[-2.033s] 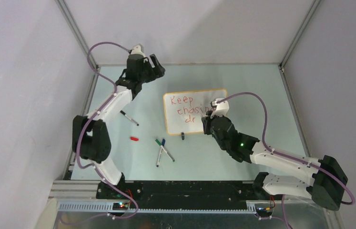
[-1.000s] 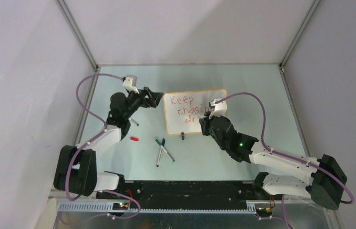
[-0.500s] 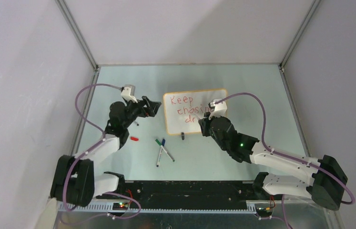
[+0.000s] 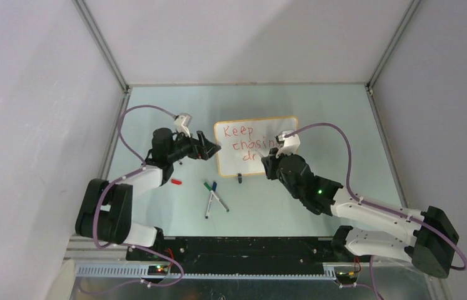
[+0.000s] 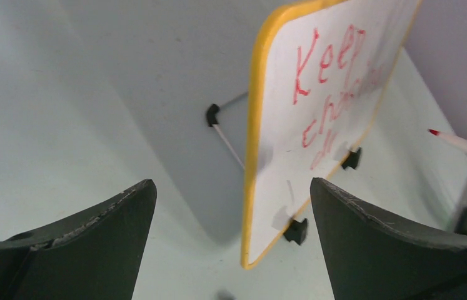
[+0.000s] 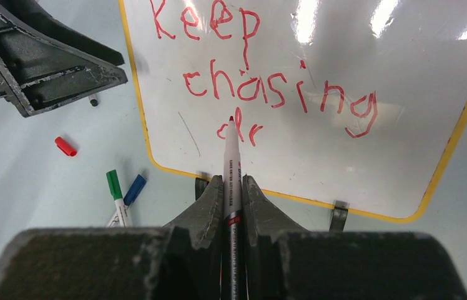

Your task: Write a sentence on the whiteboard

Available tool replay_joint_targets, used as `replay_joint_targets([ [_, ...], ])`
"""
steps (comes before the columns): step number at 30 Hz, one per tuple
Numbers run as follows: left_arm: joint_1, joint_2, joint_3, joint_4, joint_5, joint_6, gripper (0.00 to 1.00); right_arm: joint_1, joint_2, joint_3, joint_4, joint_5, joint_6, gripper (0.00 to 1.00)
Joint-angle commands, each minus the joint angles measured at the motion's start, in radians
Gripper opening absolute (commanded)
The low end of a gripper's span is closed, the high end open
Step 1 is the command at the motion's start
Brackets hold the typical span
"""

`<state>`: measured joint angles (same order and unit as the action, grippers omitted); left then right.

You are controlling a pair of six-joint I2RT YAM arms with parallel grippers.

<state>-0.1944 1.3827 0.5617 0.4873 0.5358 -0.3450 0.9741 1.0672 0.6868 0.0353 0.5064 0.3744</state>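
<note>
whiteboard (image 4: 257,145): standing on the table (image 4: 318,112) between the two arms, leaning back on its two black clip feet (image 5: 296,230)
sentence (image 6: 262,81): red, reads "Keep chasing dr" so far, so the last word isn't done
right gripper (image 6: 230,181): clamped tight on the red marker (image 6: 230,156), low in front of the board, tip at the "dr". Honestly can't tell if the tip is touching the gloss or just off it
left gripper (image 5: 227,187): jaws wide apart, holding nothing, just beside the board's left edge and lined up with it
how it'll handle: looks light, stiff and slick, and on those little feet I'd guess it slides or tips back under pen pressure
where to grab: the orange frame on the left edge, not the written face (it'd smear)
loose stuff: red cap (image 4: 176,182) and green and blue markers (image 4: 212,194) lying in front of the board, to its left
</note>
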Motion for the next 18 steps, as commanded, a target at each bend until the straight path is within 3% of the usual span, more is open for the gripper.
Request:
replay_joint_targets([
  [1, 0.029, 0.042, 0.052, 0.172, 0.212, -0.090, 0.99, 0.005, -0.031, -0.002, 0.025, 0.006, 0.013, 0.00],
  [7, 0.048, 0.101, 0.053, 0.257, 0.249, -0.110, 0.99, 0.008, -0.045, -0.010, 0.030, 0.003, 0.016, 0.00],
  [13, 0.052, 0.186, 0.062, 0.476, 0.330, -0.205, 0.99, 0.007, -0.047, -0.011, 0.031, 0.007, 0.013, 0.00],
  [17, 0.065, 0.282, 0.081, 0.673, 0.423, -0.353, 0.99, 0.008, -0.047, -0.011, 0.033, 0.007, 0.013, 0.00],
  [18, 0.071, 0.303, 0.082, 0.786, 0.449, -0.430, 0.99, 0.007, -0.047, -0.011, 0.034, 0.006, 0.013, 0.00],
])
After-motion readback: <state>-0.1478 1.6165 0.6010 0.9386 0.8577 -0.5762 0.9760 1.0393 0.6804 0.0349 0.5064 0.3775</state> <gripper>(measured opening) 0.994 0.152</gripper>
